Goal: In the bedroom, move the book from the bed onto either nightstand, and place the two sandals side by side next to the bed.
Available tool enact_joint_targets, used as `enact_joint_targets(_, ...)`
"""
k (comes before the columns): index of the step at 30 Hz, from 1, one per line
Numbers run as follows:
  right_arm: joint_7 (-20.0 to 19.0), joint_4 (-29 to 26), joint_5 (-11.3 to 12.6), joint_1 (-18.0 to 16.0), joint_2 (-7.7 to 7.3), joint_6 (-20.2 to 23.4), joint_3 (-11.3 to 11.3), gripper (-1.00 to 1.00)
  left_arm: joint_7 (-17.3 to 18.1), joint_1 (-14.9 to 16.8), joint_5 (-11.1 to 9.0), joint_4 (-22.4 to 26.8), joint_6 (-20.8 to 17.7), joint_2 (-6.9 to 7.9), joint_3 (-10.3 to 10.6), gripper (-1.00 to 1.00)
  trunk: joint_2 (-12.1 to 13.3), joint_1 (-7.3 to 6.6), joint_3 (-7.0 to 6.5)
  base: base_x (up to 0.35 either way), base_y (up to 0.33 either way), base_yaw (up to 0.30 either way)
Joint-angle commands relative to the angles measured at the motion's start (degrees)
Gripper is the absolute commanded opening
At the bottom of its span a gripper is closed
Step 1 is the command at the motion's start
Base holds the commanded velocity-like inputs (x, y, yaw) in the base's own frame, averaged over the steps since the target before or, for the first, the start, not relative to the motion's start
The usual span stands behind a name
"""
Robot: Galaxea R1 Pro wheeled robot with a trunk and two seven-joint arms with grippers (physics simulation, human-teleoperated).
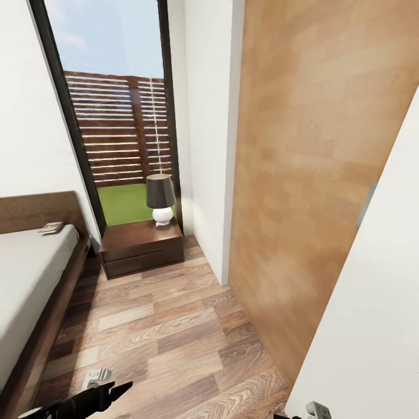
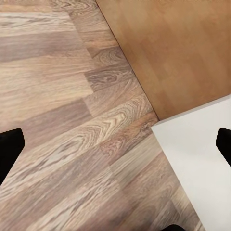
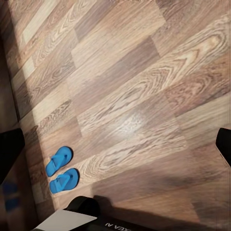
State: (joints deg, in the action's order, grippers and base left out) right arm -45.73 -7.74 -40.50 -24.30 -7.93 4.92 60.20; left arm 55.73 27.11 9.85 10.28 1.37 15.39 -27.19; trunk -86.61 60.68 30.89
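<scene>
Lying at the head corner of the bed [image 1: 29, 273], close against the headboard, the book [image 1: 52, 227] is the thing the coming move turns on: it sits far ahead and to the left of both arms, so the left gripper [image 1: 98, 378], low at the foot end of the bed frame, appears the nearer one, though still well apart from it. Its long axis looks to run roughly along the headboard, tilted a little. The nightstand [image 1: 142, 247] stands just beside the bed's head corner, under the black-framed window [image 1: 110, 116], with a dark-shaded lamp [image 1: 160, 199] on its back edge and a glossy bare front part. Both sandals [image 3: 61, 169] lie flat on the floor [image 1: 169, 326], bright blue, rounded, just beside each other and near the dark bed frame, seen from the right wrist. The left gripper's dark fingers stand spread apart, nothing between them; the right gripper [image 3: 115, 149] likewise shows parted, empty fingers. Surfaces: matte off-white mattress, dark brown wood, grey-brown grained planks, a pale wooden door [image 1: 308, 174].
</scene>
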Motion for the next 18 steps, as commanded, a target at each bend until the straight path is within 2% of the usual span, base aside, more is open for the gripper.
enact_joint_targets(1, -0.32, -0.08, -0.19, -0.04, 0.02, 0.51, 0.47, 1.0, 0.2, 0.05, 0.61, 0.01, 0.17, -0.01, -0.49, 1.0, -0.03, 0.01, 0.06, 0.113, -0.176, 0.0)
enact_joint_targets(8, -0.33, -0.1, -0.19, -0.04, 0.02, 0.5, 0.45, 1.0, 0.17, 0.05, 0.61, 0.01, 0.21, 0.05, -0.55, 1.0, -0.03, 0.01, 0.06, 0.053, -0.052, 0.0)
enact_joint_targets(18, -0.32, -0.15, -0.19, -0.04, 0.02, 0.51, 0.45, 1.0, 0.17, 0.05, 0.61, -0.01, 0.22, 0.08, -0.58, 1.0, -0.03, 0.01, 0.06, 0.249, -0.001, 0.0)
